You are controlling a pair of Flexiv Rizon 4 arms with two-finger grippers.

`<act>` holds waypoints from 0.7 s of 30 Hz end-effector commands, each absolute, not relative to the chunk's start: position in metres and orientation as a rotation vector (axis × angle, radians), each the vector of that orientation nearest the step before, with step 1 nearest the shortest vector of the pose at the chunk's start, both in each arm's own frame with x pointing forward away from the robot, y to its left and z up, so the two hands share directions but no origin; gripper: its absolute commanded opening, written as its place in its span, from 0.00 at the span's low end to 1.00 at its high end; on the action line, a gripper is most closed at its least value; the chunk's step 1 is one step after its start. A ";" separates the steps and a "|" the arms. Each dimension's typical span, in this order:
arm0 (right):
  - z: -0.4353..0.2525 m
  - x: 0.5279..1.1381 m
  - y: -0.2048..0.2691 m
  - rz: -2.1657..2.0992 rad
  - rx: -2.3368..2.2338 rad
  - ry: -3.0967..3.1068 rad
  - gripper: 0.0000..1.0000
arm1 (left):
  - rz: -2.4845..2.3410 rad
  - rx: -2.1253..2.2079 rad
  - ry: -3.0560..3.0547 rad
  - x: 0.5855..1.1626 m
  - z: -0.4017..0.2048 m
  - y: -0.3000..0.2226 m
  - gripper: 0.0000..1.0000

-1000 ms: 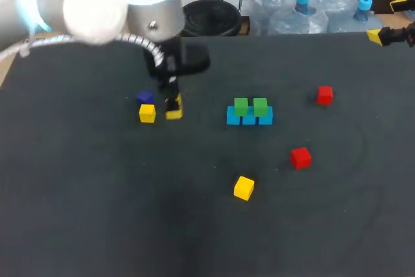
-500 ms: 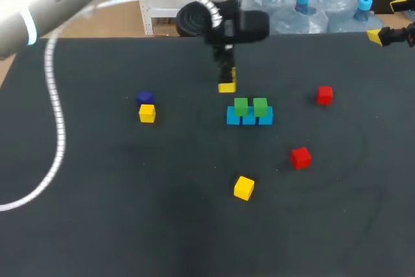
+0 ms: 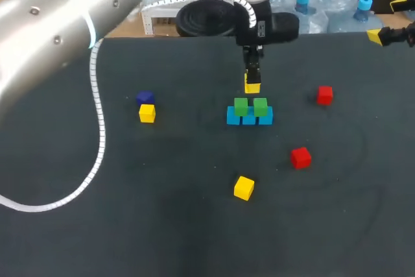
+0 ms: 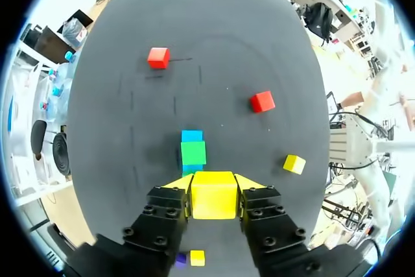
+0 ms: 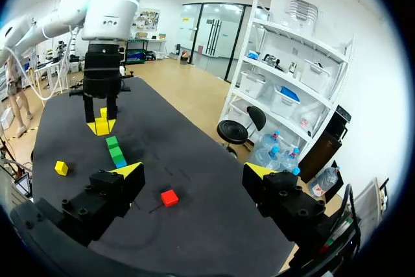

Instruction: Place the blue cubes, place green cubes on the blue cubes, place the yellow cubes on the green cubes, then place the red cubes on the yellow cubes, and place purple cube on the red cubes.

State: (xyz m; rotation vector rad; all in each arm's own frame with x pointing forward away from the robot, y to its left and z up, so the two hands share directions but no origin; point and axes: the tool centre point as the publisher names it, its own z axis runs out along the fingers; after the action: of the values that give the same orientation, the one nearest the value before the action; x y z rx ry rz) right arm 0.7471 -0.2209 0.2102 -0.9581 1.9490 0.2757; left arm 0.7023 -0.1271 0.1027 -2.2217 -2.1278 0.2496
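Near the green cubes [image 3: 241, 106] on blue cubes [image 3: 233, 119], left tool [image 3: 252, 84] pinching a yellow cube [image 4: 213, 196], right tool [image 5: 194, 173] spread.

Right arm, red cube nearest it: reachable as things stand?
Probably yes: right gripper open and empty, red cube sits alone, left gripper, holding a yellow cube, is off by the green cubes.

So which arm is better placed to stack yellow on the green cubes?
Left. The left gripper holds a yellow cube close by the green cubes; the right gripper is open, empty and far off.
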 end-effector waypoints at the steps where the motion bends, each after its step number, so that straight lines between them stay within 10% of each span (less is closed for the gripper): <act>1: 0.210 0.747 -0.221 0.275 -0.958 1.949 1.00 | 0.255 -2.227 -2.138 0.706 0.096 -0.131 0.00; 21: 0.210 0.747 -0.221 0.275 -0.958 1.949 1.00 | 0.246 -2.212 -2.156 0.713 0.074 -0.138 0.00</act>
State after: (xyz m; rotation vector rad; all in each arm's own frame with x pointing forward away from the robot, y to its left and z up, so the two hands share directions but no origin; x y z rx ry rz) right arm 0.7471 -0.2208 0.2102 -0.9581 1.9490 0.2757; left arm 0.7085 -0.1349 0.0764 -2.2184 -2.1621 0.2457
